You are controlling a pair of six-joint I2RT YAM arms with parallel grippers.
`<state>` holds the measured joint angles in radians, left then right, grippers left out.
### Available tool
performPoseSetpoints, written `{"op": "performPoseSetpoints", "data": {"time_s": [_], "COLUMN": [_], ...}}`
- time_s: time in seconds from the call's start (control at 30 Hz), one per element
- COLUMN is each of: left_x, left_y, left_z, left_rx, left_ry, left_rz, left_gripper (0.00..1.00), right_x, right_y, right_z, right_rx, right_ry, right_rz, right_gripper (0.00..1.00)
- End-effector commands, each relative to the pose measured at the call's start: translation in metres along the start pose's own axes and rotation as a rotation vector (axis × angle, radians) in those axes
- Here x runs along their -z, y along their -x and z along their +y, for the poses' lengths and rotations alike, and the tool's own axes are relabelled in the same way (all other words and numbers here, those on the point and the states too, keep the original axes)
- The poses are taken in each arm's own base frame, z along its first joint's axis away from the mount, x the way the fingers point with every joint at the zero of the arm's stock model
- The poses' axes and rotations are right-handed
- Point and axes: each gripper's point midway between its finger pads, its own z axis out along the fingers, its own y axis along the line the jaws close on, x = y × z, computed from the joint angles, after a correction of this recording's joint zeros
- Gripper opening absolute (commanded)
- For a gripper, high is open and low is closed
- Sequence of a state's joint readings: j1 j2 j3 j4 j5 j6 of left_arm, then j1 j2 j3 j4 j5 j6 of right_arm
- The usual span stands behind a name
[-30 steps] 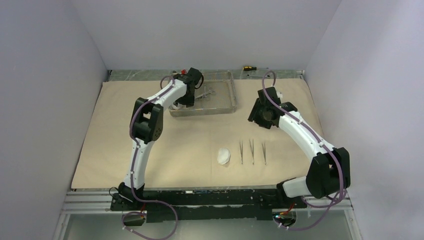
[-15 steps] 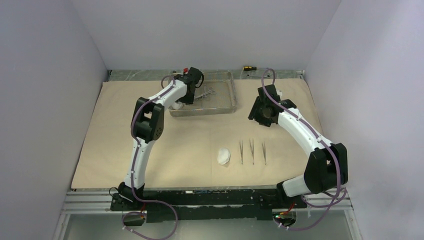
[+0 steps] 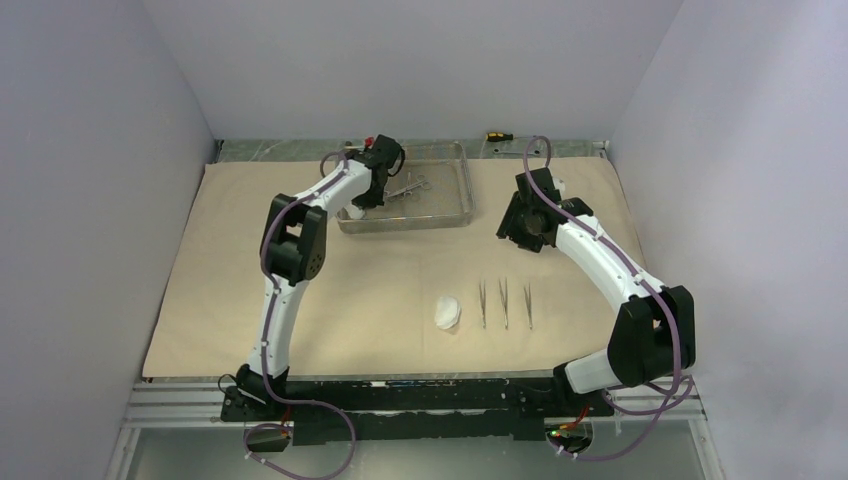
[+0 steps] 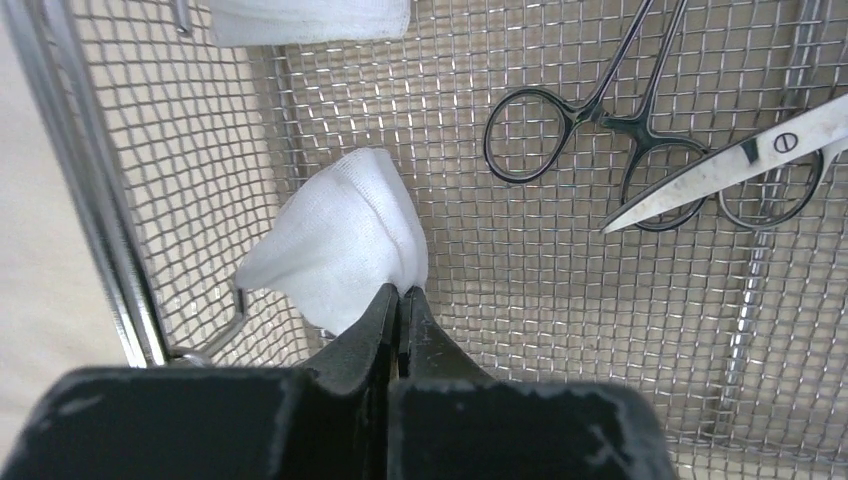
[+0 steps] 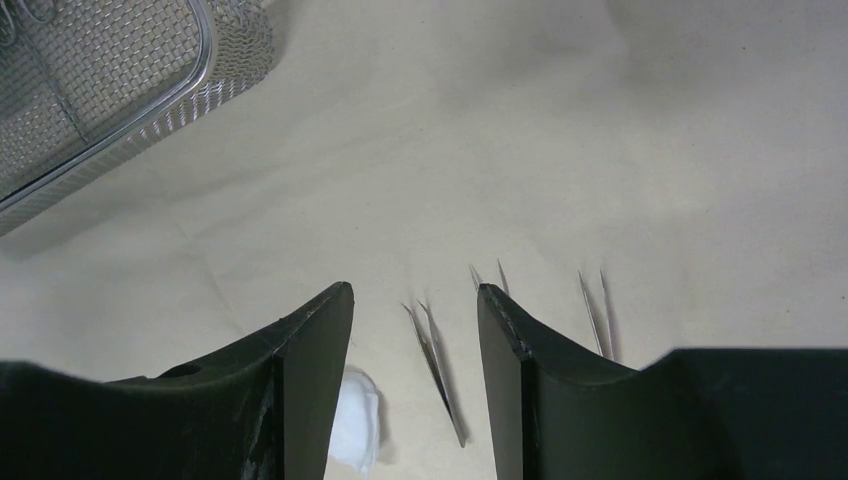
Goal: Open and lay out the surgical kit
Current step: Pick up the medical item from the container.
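Nothing can be read in any view. No words, numbers, brand marks or signs show on the tray (image 4: 190, 180), the clamp (image 4: 600, 110), the gauze (image 4: 350, 240) or the cloth (image 5: 600, 150).

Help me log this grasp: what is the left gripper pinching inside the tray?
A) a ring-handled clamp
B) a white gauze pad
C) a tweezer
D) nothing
B: the left wrist view shows the left gripper shut on a white gauze pad over the mesh tray floor.

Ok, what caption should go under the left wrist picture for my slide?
The left pincer pinches a white gauze pad inside the rectangular steel wire-mesh tray, near a ring-handled steel clamp.
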<state>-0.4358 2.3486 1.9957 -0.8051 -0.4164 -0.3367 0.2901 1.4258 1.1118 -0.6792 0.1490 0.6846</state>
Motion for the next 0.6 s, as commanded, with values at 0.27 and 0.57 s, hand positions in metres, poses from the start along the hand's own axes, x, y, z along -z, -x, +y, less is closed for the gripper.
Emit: {"op": "performPoseSetpoints", "data": {"time_s": [0.27, 0.57], "left_x": [0.124, 0.216], "left_y": [0.087, 0.042], "left_z": [0.013, -0.024], "left_rx": [-0.016, -0.317], "left_ry": [-0.194, -0.380], "left_rz": [-0.274, -0.404], "left_gripper": [0.00, 0.00], "right_x": [0.014, 0.018], "right_y": [0.026, 0.015], "right_z": [0.012, 0.011], "right_rx": [-0.038, -0.057], "right_ry": [0.043, 0.074], "right_rz": [-0.089, -0.067], "right_gripper": [0.52, 0.52]}}
